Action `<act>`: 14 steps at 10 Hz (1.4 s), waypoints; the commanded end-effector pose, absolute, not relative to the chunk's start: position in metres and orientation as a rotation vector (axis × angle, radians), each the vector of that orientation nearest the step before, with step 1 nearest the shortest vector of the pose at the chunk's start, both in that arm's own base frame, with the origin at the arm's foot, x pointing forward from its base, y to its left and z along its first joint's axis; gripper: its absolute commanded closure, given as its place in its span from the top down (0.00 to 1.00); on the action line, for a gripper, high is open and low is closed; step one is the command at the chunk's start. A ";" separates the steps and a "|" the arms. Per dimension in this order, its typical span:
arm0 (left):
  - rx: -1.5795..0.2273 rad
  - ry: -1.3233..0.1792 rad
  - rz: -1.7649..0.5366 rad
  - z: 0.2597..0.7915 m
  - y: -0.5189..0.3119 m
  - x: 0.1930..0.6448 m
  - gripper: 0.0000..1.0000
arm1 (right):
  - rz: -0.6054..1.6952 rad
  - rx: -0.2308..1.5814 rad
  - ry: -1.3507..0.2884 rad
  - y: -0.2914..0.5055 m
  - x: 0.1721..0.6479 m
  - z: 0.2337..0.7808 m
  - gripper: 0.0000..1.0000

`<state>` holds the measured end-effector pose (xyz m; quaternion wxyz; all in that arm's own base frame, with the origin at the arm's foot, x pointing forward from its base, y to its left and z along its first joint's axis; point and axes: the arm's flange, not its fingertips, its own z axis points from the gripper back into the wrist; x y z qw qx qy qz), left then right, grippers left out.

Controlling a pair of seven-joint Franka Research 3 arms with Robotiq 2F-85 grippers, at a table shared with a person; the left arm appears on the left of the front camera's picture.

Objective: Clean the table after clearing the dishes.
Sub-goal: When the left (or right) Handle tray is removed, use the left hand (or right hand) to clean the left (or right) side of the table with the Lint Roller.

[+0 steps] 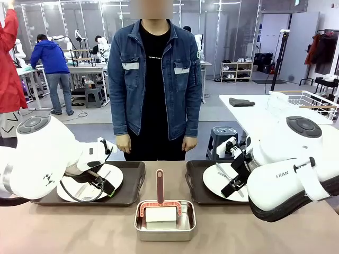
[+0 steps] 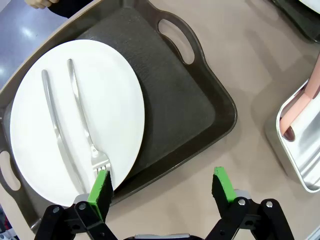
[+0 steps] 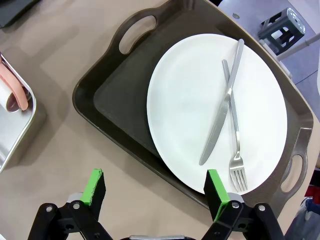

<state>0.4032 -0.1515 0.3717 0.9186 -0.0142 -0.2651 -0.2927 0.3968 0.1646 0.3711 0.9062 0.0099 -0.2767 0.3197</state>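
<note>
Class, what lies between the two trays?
Front view: the left tray and right tray flank a pink handle rising from a steel pan set slightly nearer the robot.

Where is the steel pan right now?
In the front view the steel pan sits centred, just robot-side of the gap between the left tray and right tray.

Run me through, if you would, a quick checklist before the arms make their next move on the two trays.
1. Left gripper open: ok, jaws wide over the left tray's near rim.
2. Right gripper open: ok, jaws wide over the right tray's near rim.
3. Cutlery settled: ok, knife and fork lie on the left plate and right plate.
4. Person's hands clear: ok, hanging beyond the table.
5. Steel pan apart from both trays: ok.
6. Gripper height above the rims: cannot tell.
</note>
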 end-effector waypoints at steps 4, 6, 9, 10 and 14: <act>-0.029 -0.545 -0.601 0.372 -0.151 0.403 1.00 | 0.660 0.021 -0.571 0.165 0.397 0.371 1.00; -0.100 -0.530 -0.619 0.388 -0.144 0.406 1.00 | 0.674 0.047 -0.565 0.160 0.403 0.386 1.00; -0.248 -0.428 -0.678 0.427 -0.116 0.416 1.00 | 0.671 0.217 -0.482 0.138 0.422 0.435 1.00; -0.341 -0.375 -0.704 0.442 -0.102 0.417 1.00 | 0.658 0.274 -0.470 0.129 0.430 0.450 1.00; -0.873 -0.446 -0.677 0.480 0.008 0.408 1.00 | 0.491 0.767 -0.327 0.066 0.447 0.480 1.00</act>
